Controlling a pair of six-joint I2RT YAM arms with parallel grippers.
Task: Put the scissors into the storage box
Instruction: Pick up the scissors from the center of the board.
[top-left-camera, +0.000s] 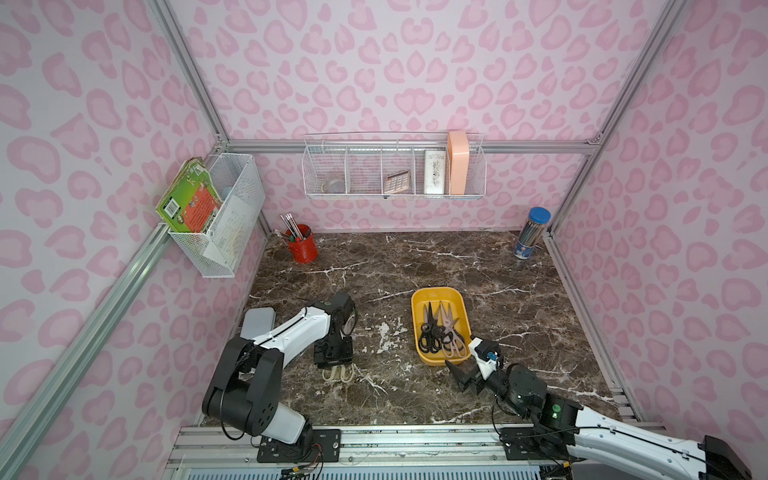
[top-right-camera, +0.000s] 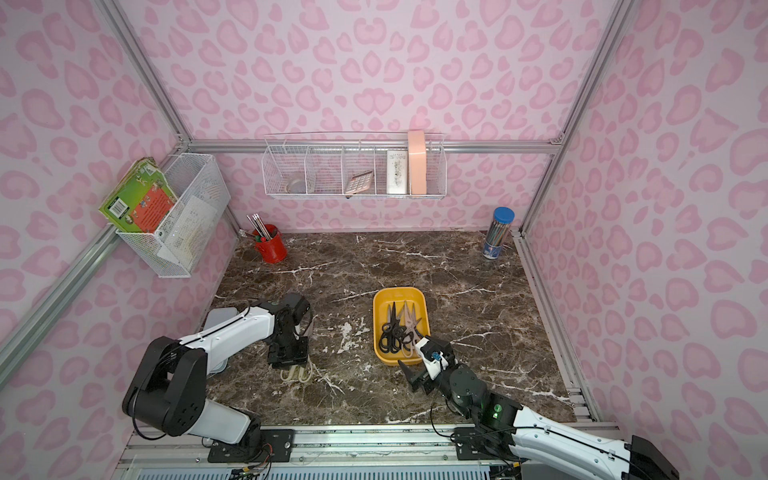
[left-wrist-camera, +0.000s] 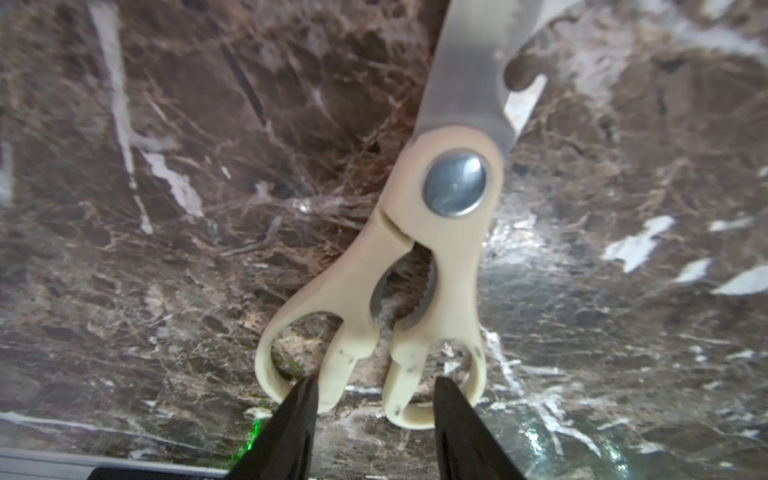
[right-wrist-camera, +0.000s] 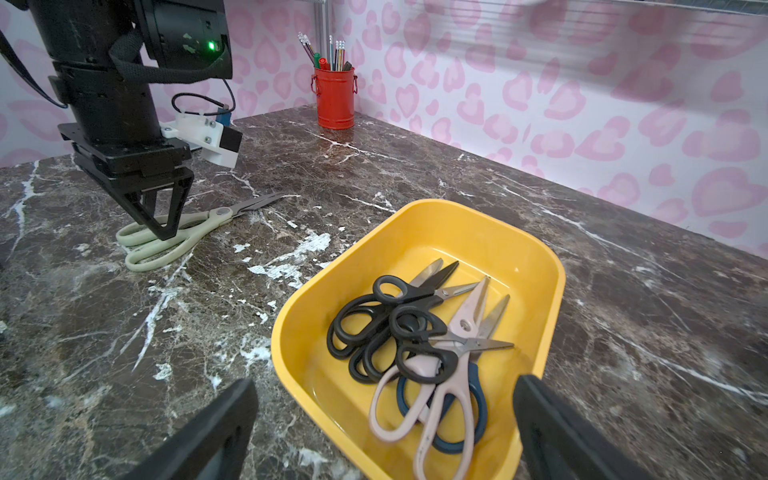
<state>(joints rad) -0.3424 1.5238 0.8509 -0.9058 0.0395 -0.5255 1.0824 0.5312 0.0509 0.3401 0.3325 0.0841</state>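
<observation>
The cream-handled scissors (left-wrist-camera: 415, 249) lie flat on the marble table, blades pointing away from the front edge. My left gripper (left-wrist-camera: 376, 386) points straight down at their handles (top-left-camera: 338, 376), jaws apart with a fingertip in each loop and a gap beside the inner bars. The yellow storage box (top-left-camera: 436, 295) sits mid-table and holds several scissors (right-wrist-camera: 386, 316): black pairs, a pale pink pair (right-wrist-camera: 440, 386) and a blue pair (right-wrist-camera: 478, 399) underneath. By the box's near corner my right gripper (top-left-camera: 463, 376) hangs wide open, holding nothing.
A red pencil cup (top-left-camera: 303, 247) stands at the back left and a clear pencil tube with a blue lid (top-left-camera: 530, 232) at the back right. A flat grey-blue case (top-left-camera: 257, 322) lies under my left arm. White wire baskets (top-left-camera: 395, 170) hang on the walls.
</observation>
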